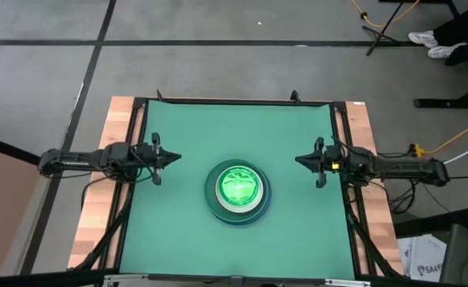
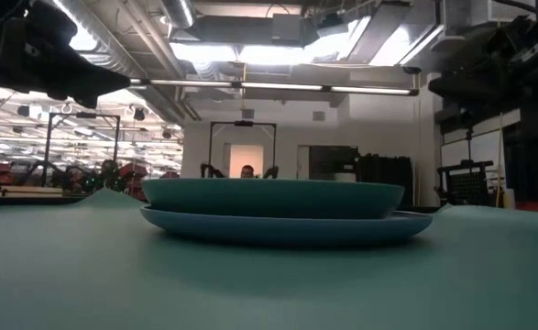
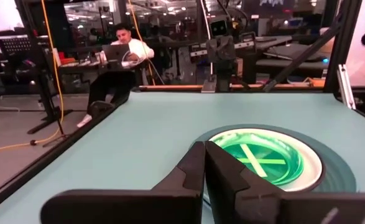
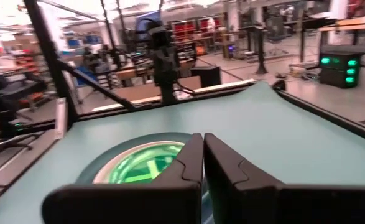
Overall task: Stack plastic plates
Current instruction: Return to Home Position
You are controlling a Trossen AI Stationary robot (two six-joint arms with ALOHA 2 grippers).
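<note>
Item: plastic plates (image 1: 237,191), one stack; position: on the green mat (image 1: 178,231), about midway between its left and right edges, slightly toward its near edge; top member a translucent lime-green plate (image 1: 238,185), with a white rim (image 3: 313,163) ringing it below and a dark rim (image 3: 341,177) outermost; in the low view the two widest plates show edge-on, the upper (image 2: 278,197) nested in the lower blue one (image 2: 287,225), which rests flat on the mat.

Item: left gripper (image 1: 172,158); position: above the mat's left margin, well apart from the stack, pointing inward; fingers (image 3: 191,168) pressed together, grasping nothing.

Item: right gripper (image 1: 300,161); position: above the mat's right margin, well apart from the stack, pointing inward; fingers (image 4: 222,165) pressed together, grasping nothing.

Item: wooden table (image 1: 98,231); its bare boards show beyond the mat's left and right edges.

Item: person (image 3: 123,53); seated with a laptop, beyond the mat's far side in the left wrist view.
</note>
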